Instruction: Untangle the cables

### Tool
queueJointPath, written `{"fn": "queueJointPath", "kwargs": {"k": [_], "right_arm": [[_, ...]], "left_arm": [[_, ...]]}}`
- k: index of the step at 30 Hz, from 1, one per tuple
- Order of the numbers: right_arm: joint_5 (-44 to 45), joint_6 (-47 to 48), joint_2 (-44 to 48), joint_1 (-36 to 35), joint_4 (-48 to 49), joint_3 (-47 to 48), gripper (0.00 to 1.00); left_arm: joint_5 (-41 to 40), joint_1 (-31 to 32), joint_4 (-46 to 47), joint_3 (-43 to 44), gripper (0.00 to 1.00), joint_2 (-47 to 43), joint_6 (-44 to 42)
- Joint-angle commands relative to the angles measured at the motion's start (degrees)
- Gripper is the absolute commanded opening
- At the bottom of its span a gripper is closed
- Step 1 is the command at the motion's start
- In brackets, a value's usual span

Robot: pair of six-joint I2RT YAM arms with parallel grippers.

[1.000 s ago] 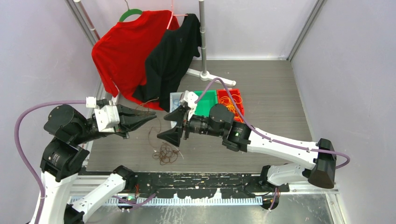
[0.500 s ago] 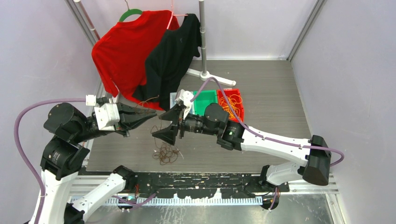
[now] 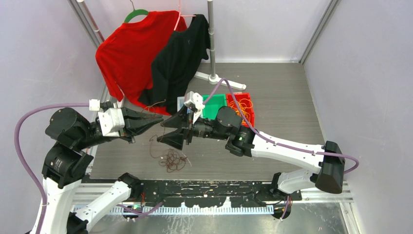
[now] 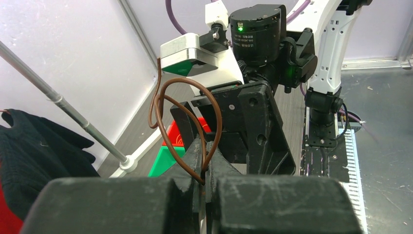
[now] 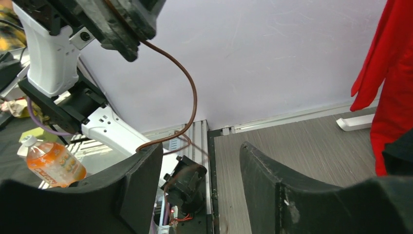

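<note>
1. Hanging at the back, a red shirt (image 3: 129, 53) and a black shirt (image 3: 178, 63) crowd the far corner. A green bin (image 3: 214, 105) and a red bin (image 3: 247, 117) with orange cables (image 3: 241, 107) sit behind the right arm.
2. The brown cable (image 3: 170, 160) slants from the raised left gripper (image 3: 159, 118) down to its tangle on the table (image 3: 282, 97).
3. That gripper pinches a loop. The right gripper (image 3: 163, 132), jaws apart, holds nothing, and the strand passes just beside one finger.

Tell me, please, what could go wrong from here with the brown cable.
1. The right gripper stands open right beside the shut left gripper; closing may miss the thin brown cable or knock into it.
2. The cable seems to run down to the tangle on the table; pulling apart could tighten it.
</note>
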State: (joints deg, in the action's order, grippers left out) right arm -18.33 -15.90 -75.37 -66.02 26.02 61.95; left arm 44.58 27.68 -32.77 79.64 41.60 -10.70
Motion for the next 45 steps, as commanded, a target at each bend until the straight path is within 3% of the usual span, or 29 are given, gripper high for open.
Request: {"fn": "queueJointPath", "kwargs": {"k": [1,7,20,28,37,42,45], "right_arm": [[-4.0,-0.2,0.4,-0.3,1.6,3.1,0.65],[-6.2,3.0,0.1,-0.3,-6.6,5.8,0.69],[-4.0,4.7,0.1,-0.4,-10.3,4.9,0.70],[-2.6,0.8,-0.7,-0.6,-1.1,4.7,0.69],[-3.3,-3.9,-5.0,-0.6,6.7,7.2,0.57],[-2.9,-4.7,-4.9,-0.6,7.8,6.8,0.42],[-2.8,-4.8,-4.3,-0.6,8.5,5.9,0.40]], "left_arm": [[-0.5,-0.3,3.5,0.5,0.00,-0.6,0.4],[-0.6,-0.3,3.6,1.4,0.00,-0.2,0.2],[-0.5,-0.3,4.4,5.0,0.00,1.5,0.2],[-0.5,-0.3,4.8,3.4,0.00,1.0,0.5],[-0.6,-0.3,5.2,2.8,0.00,0.8,1.0],[-1.0,-0.3,4.7,1.3,0.00,-0.4,1.0],[-1.2,-0.3,4.6,-0.3,0.00,-1.4,1.0]]}}
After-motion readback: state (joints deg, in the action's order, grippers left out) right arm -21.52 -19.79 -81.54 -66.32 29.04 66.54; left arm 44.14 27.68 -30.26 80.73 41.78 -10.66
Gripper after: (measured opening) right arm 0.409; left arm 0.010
